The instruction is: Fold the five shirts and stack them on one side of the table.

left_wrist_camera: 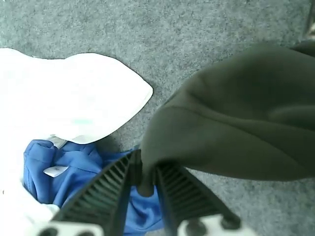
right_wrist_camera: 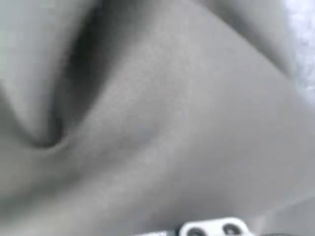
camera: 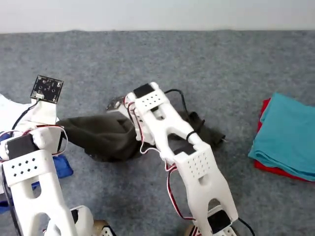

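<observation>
A dark olive shirt [camera: 106,135] lies bunched in the middle of the grey table. My left gripper [left_wrist_camera: 145,183] is shut on one edge of this shirt [left_wrist_camera: 236,118], pinching a fold between its black ribbed fingers [left_wrist_camera: 110,189]. In the high view that gripper [camera: 63,130] sits at the shirt's left end. My right gripper [camera: 119,104] is down on the shirt, and dark fabric [right_wrist_camera: 147,113] lies close against its camera. A white shirt [left_wrist_camera: 64,93] and a blue shirt [left_wrist_camera: 74,169] lie crumpled beside the left arm.
A folded teal shirt [camera: 288,135] rests on a folded red one [camera: 268,167] at the table's right side. The white shirt [camera: 12,113] and blue shirt [camera: 63,167] crowd the left edge. Bare grey carpet [camera: 206,64] stretches across the back.
</observation>
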